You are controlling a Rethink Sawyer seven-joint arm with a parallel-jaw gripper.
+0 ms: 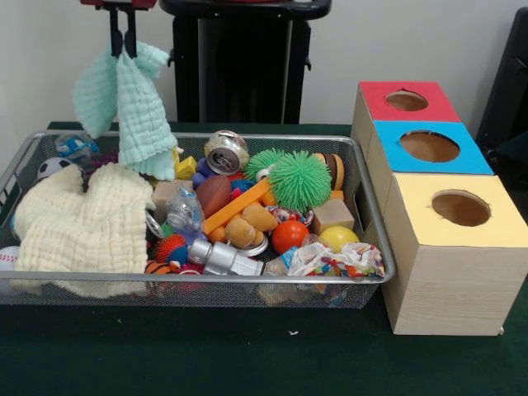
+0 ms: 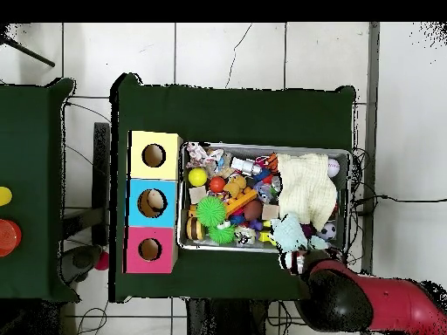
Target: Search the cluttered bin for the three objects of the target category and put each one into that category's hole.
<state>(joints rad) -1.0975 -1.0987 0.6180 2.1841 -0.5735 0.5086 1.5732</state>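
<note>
With the hand (image 1: 124,43) pinched shut on a mint cloth (image 1: 124,103) above the bin (image 1: 375,247), I'd worry it drops back over the cream cloth at the bin's left end.

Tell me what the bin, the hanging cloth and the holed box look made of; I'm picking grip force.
Bin: silver wire mesh with a thick metal rim, see-through walls. Mint cloth, held in the gripper: soft woven fabric with a crinkled waffle texture, draping limply. Box: pale wood or wood-look board, grain lines visible, matte painted tops.
</note>
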